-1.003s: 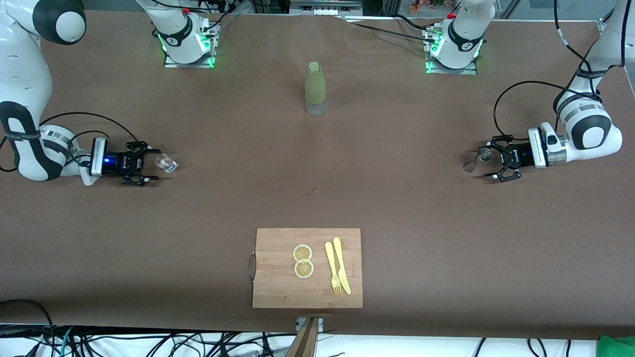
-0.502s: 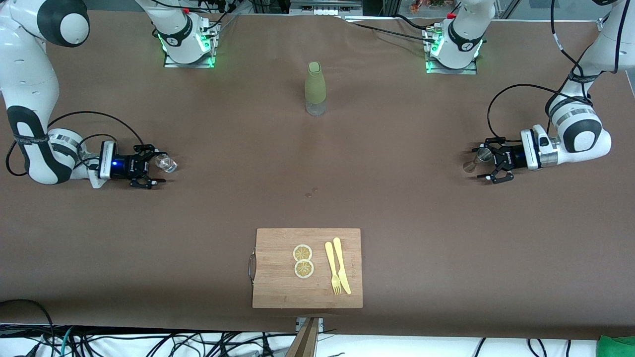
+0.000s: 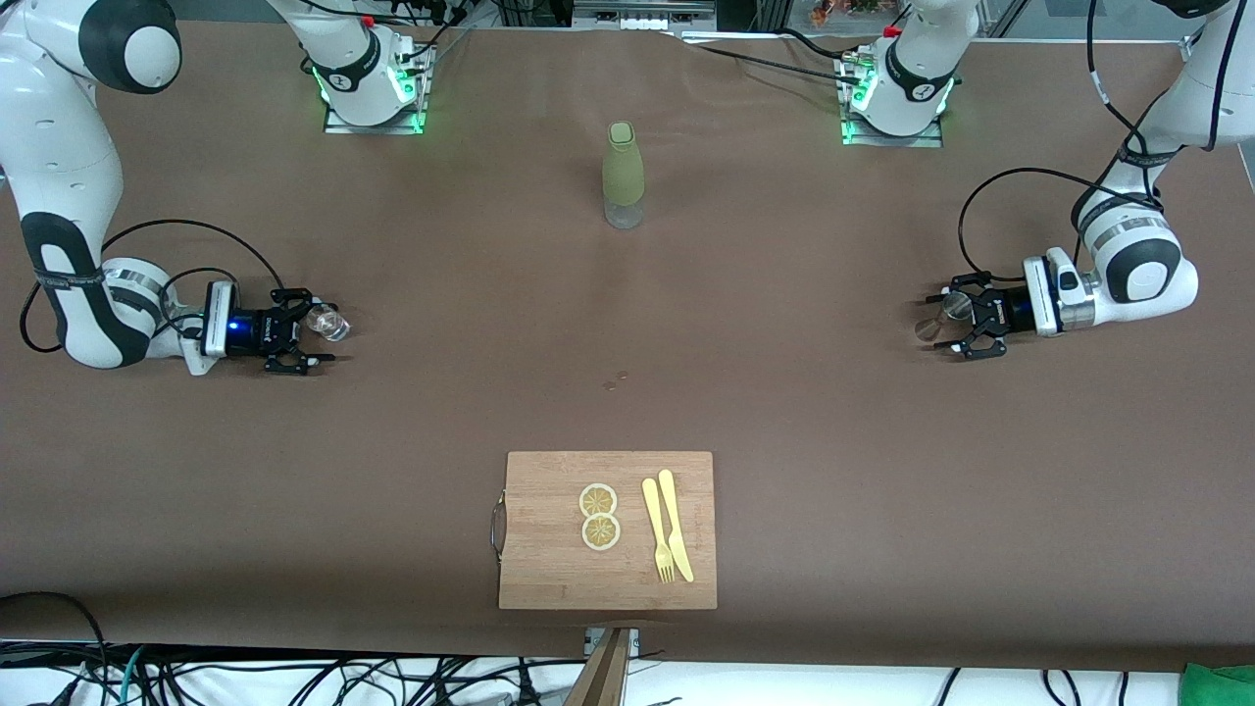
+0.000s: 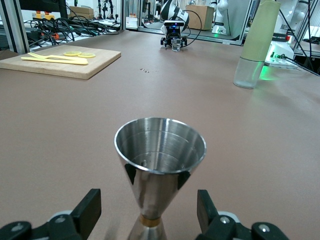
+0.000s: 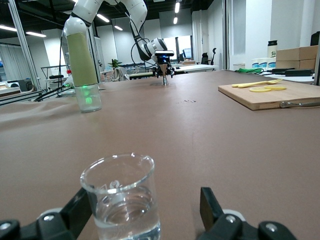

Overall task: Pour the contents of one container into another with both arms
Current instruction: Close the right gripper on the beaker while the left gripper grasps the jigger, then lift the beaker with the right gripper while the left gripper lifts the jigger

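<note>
Brown cloth covers the whole table (image 3: 784,412), and your two targets stand at its two ends, well apart. The glass (image 3: 327,322) stands upright toward the right arm's end, between the fingers (image 5: 79,212) of the right gripper (image 3: 312,331), which sits low at the table; the wrist view shows a gap to the right of the glass, so those jaws are spread and hold nothing yet. It is partly filled with clear liquid. The jigger (image 3: 943,316) stands upright toward the left arm's end, between the fingers (image 4: 89,210) of the left gripper (image 3: 945,320); daylight shows on each side of its waist, so it too is ungripped.

Expect the glass to be light, rigid, smooth and breakable. Take it across the lower wall, below the rim, with a modest squeeze, and lift it level (the liquid will slosh if you tip early). The jigger looks like polished steel: stiff, hard to damage, but slippery, and its cones will probably squirm out of a pinch. Close on the narrow waist, where the flares trap the fingers above and below. From the front camera I cannot tell whether the fingers are already brushing either item.

Leave the olive bottle (image 3: 623,175) and the cutting board (image 3: 549,549) alone.
</note>
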Controlling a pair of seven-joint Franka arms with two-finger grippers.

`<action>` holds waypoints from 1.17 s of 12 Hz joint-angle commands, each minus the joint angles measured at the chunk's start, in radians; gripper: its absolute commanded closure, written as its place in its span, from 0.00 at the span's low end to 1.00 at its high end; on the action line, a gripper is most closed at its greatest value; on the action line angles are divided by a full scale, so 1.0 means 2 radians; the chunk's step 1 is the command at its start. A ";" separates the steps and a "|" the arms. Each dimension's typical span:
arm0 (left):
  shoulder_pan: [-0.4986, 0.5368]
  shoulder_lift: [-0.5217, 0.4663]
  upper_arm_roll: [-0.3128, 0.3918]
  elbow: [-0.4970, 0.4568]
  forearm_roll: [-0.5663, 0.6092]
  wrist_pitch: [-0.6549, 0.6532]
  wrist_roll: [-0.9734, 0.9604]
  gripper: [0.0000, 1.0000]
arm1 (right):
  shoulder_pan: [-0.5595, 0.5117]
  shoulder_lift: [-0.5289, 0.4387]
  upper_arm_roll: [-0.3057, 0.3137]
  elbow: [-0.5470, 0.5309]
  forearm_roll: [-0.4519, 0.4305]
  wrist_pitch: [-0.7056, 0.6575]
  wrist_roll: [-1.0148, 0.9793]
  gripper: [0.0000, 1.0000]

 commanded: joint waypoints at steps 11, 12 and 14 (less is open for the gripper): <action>-0.009 0.000 0.002 -0.006 -0.028 -0.003 0.022 1.00 | -0.002 0.003 0.002 0.003 0.005 0.003 0.003 0.54; -0.009 0.000 0.002 -0.006 -0.028 -0.004 0.022 1.00 | -0.002 0.004 0.002 0.003 0.005 0.003 0.003 0.54; -0.009 -0.003 0.002 -0.006 -0.028 -0.006 0.022 1.00 | -0.001 0.003 0.002 0.003 0.004 0.003 0.003 0.58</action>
